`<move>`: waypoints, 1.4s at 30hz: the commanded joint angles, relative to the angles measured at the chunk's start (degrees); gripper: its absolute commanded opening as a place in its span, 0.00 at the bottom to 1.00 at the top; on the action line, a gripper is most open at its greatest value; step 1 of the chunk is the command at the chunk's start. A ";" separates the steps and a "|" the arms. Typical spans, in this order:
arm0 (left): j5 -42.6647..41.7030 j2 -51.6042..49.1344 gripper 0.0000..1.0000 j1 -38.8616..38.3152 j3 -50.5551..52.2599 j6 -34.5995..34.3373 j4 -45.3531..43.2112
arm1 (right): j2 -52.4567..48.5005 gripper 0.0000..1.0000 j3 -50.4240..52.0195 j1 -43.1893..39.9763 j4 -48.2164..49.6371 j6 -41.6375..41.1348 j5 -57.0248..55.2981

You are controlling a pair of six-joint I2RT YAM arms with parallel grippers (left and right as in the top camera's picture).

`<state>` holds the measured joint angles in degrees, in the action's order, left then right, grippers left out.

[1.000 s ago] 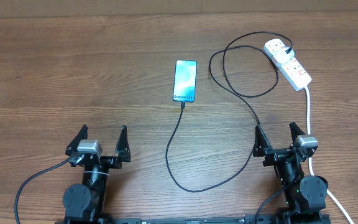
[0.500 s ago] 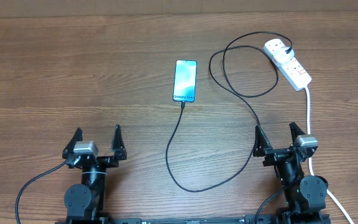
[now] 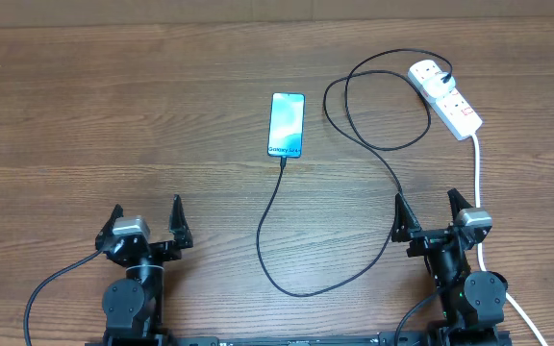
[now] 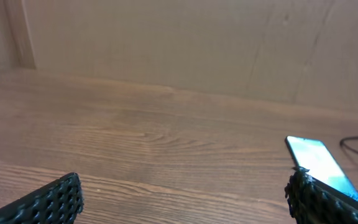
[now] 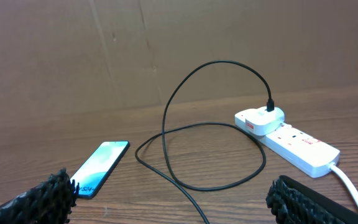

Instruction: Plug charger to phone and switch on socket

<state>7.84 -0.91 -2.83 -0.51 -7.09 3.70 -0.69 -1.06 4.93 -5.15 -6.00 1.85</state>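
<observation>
The phone lies flat at the table's middle, screen lit; it also shows in the left wrist view and the right wrist view. The black charger cable meets the phone's near edge with its tip, loops toward me, then runs back to a white plug on the socket, also seen in the right wrist view. My left gripper is open and empty, near the front left, far from the phone. My right gripper is open and empty, in front of the socket.
The socket's thick white cord runs down past the right arm to the table's front edge. Cable loops lie between phone and socket. A brown board wall stands at the table's far edge.
My left gripper has drawn back a little toward the front edge and to the left. The right arm, phone, cable and socket have not moved.
</observation>
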 commanded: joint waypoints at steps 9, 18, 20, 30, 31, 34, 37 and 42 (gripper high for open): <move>-2.01 0.74 1.00 0.57 0.24 4.57 0.35 | 0.52 1.00 0.61 0.26 0.35 0.31 -0.70; -1.90 0.74 1.00 0.57 0.24 4.50 0.37 | 0.52 1.00 0.61 0.26 0.35 0.28 -0.70; -1.88 0.74 1.00 0.57 0.24 4.28 0.37 | 0.52 1.00 0.61 0.26 0.35 0.28 -0.72; -1.42 0.74 1.00 0.57 0.24 4.33 0.39 | 0.52 1.00 0.61 0.26 0.35 0.31 -0.72; -1.42 0.74 1.00 0.57 0.24 4.35 0.39 | 0.52 1.00 0.61 0.26 0.35 0.31 -0.70; -1.49 0.74 1.00 0.57 0.24 4.35 0.44 | 0.52 1.00 0.61 0.26 0.35 0.31 -0.72; -1.66 0.74 1.00 0.57 0.24 4.37 0.46 | 0.52 1.00 0.61 0.26 0.35 0.28 -0.70; -1.88 0.74 1.00 0.57 0.24 4.37 0.50 | 0.52 1.00 0.61 0.26 0.35 0.28 -0.72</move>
<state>6.24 -0.91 -2.83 -0.51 -3.86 3.99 -0.69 -1.06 4.93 -5.15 -5.98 1.85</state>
